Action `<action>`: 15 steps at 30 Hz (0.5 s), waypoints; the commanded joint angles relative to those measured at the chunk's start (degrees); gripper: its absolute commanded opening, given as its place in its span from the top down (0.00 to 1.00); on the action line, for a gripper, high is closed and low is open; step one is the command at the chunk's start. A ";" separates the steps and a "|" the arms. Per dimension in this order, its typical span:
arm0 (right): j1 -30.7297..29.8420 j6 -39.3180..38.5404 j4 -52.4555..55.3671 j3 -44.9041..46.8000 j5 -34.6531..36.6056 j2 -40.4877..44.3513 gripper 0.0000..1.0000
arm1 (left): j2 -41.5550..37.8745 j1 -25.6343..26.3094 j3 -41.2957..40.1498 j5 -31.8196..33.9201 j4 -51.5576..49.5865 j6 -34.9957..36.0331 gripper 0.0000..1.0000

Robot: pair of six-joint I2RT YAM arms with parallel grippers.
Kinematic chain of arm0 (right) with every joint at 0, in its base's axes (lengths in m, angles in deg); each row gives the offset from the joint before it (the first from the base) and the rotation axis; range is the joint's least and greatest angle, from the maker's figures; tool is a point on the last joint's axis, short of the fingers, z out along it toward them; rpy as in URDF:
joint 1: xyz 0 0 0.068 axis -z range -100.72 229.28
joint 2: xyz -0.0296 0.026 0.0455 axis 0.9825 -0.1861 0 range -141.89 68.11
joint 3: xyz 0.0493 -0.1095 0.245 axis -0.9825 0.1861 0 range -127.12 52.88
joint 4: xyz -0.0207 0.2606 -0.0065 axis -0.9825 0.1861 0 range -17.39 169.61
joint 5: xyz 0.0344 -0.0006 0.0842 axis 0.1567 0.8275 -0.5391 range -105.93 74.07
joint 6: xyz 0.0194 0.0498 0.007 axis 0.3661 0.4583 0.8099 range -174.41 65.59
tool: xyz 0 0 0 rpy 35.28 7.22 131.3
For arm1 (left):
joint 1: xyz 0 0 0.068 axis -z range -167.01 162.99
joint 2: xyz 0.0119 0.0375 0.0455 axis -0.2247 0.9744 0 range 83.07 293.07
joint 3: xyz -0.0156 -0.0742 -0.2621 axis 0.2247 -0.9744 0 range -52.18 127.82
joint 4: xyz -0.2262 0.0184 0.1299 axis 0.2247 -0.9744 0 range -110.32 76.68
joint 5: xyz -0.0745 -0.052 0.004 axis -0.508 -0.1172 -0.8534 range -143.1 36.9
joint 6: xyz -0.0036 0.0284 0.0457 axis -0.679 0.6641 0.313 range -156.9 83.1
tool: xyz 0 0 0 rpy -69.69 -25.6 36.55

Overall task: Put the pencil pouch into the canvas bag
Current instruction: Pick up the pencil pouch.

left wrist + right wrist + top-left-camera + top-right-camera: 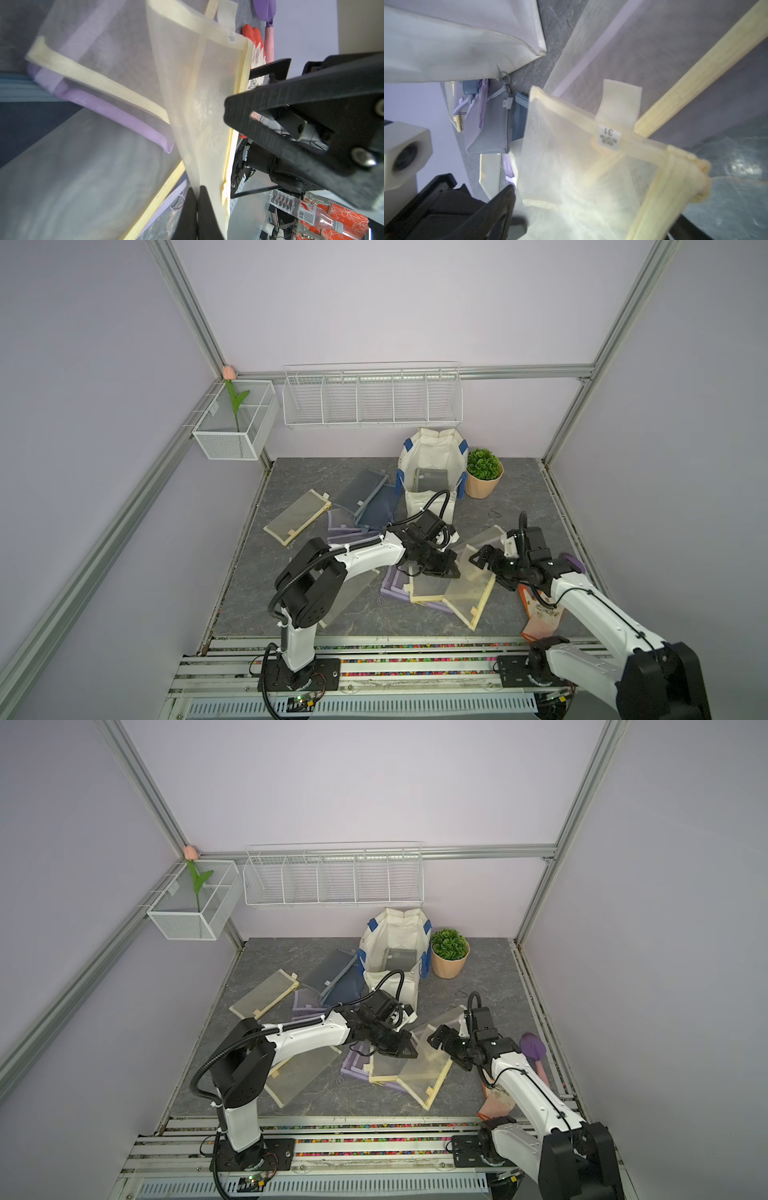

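Although the canvas bag (432, 448) stands open at the rear edge of the desk (519, 489), the pencil pouch (471, 589) sits tilted on the heap of other pouches (392, 591) near the front edge, right of centre. The left jaws are pressed together, pinching its mesh panel. The right jaws stand spread just beside its tabbed end, gripping nothing. Its long axis runs roughly front to rear. Judgement: the bag lies rearward of the pinch, with the left arm nearer.

Sheer mesh pouch (197, 93), matt canvas bag (432, 448)
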 commanded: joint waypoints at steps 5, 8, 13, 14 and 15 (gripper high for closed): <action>-0.09 -3.94 14.97 -7.36 5.65 7.20 0.09 | -11.46 -4.53 8.46 4.46 -12.62 5.28 1.00; 0.04 -4.93 17.73 -10.88 6.68 7.67 0.10 | -13.40 -8.65 15.04 4.11 -15.55 5.99 1.00; 0.15 -5.74 19.98 -15.15 6.75 7.10 0.10 | -12.36 -14.15 27.65 2.81 -15.38 5.91 1.00; 0.13 -5.81 20.31 -17.29 6.80 7.05 0.10 | -11.27 -15.17 30.89 2.14 -15.70 5.73 1.00; 0.13 -5.92 20.62 -18.04 6.71 6.96 0.10 | -10.19 -15.98 33.72 1.69 -16.05 5.75 1.00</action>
